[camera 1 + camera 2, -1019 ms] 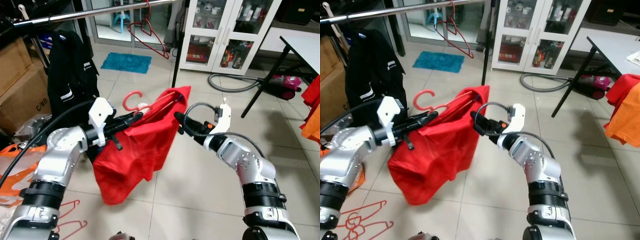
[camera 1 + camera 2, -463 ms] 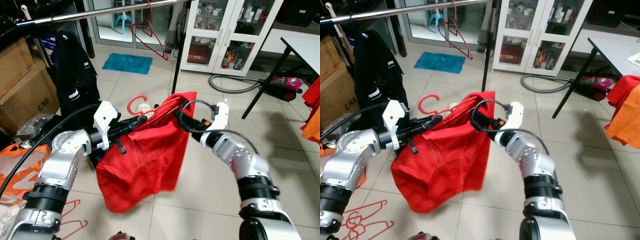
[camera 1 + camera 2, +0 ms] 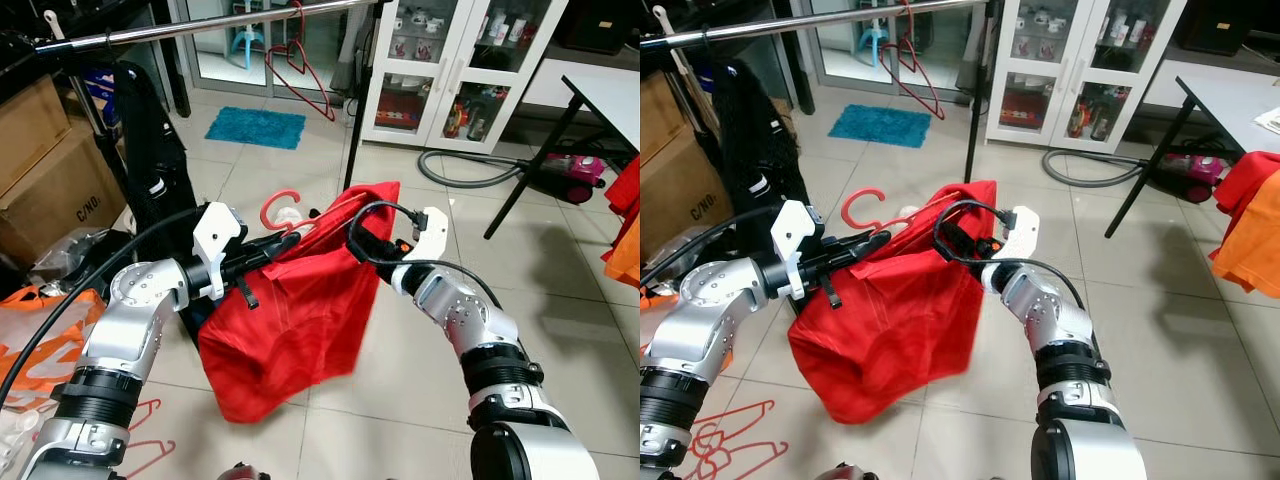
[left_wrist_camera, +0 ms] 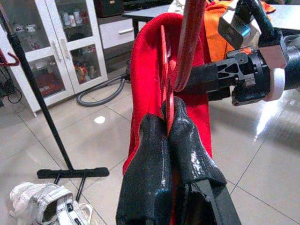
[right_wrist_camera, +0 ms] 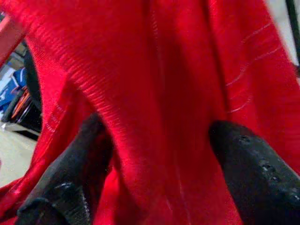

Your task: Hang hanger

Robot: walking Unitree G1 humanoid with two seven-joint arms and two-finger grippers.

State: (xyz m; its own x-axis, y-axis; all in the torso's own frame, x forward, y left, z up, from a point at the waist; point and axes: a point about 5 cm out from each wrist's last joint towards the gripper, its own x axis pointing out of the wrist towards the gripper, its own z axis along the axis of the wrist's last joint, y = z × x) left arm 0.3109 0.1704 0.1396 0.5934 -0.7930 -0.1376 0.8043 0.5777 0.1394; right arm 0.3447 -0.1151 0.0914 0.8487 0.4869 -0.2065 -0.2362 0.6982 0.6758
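Observation:
A red hanger, its hook (image 3: 279,202) pointing up, carries a red garment (image 3: 300,320) that sags toward the floor. My left gripper (image 3: 272,246) is shut on the hanger just below the hook; in the left wrist view its fingers (image 4: 154,154) pinch the red wire. My right gripper (image 3: 356,240) is at the garment's right shoulder, open, with its fingers (image 5: 70,187) spread wide and red cloth between them. The metal rail (image 3: 200,25) runs overhead at the back, well above the hook, with empty red hangers (image 3: 300,65) hanging on it.
A black jacket (image 3: 150,130) hangs from the rail at left, beside cardboard boxes (image 3: 45,170). The rail's stand pole (image 3: 352,100) rises behind the garment. A white glass cabinet (image 3: 460,70), vacuum hose (image 3: 480,172) and table (image 3: 600,90) stand at right. Red hangers (image 3: 140,440) lie on the floor.
My right gripper has moved left and pushed further into the garment's shoulder. The left gripper with the hanger has barely moved, and the garment has swung.

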